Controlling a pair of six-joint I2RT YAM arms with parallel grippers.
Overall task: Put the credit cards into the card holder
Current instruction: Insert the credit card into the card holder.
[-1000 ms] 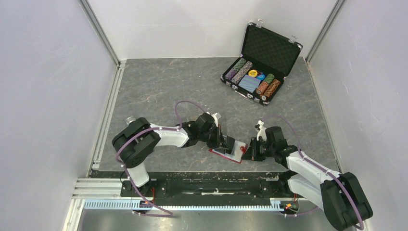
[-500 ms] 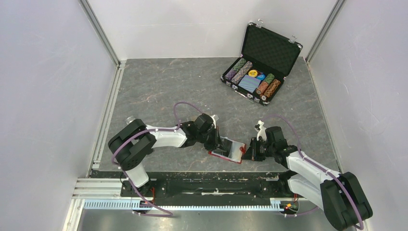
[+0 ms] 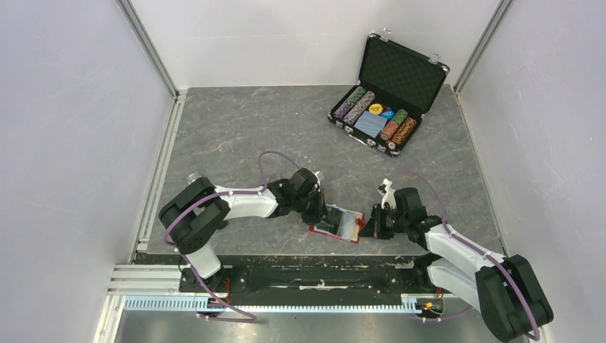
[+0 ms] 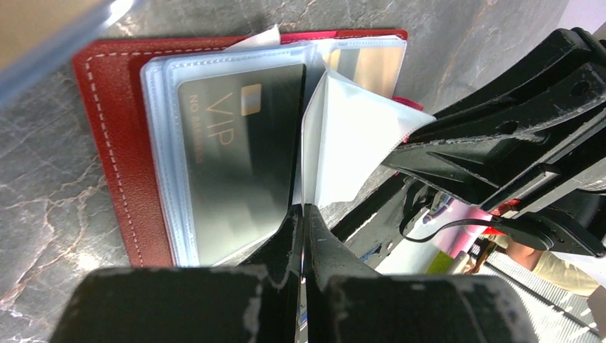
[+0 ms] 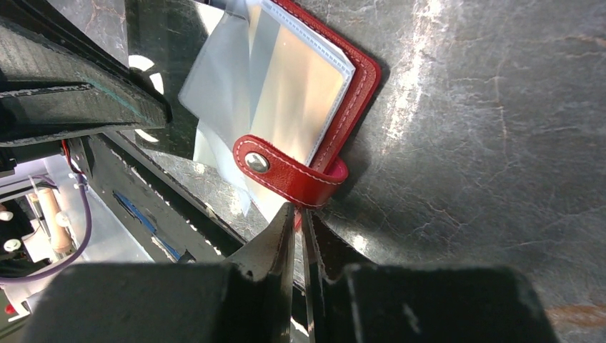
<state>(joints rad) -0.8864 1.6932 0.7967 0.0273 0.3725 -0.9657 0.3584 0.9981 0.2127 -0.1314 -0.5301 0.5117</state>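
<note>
While left fingers (image 4: 282, 243) sit closed at lower centre and right fingers (image 5: 275, 243) seemingly pinch the tab (image 5: 286, 175), a tug could spill the card (image 4: 239, 153).

Flat, open red card holder (image 4: 114, 179); black credit card (image 4: 236, 157) in sleeve.

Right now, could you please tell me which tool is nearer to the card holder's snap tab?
Right. The right tool touches the snap tab; the left tool sits across the open card holder, by the black card.
</note>
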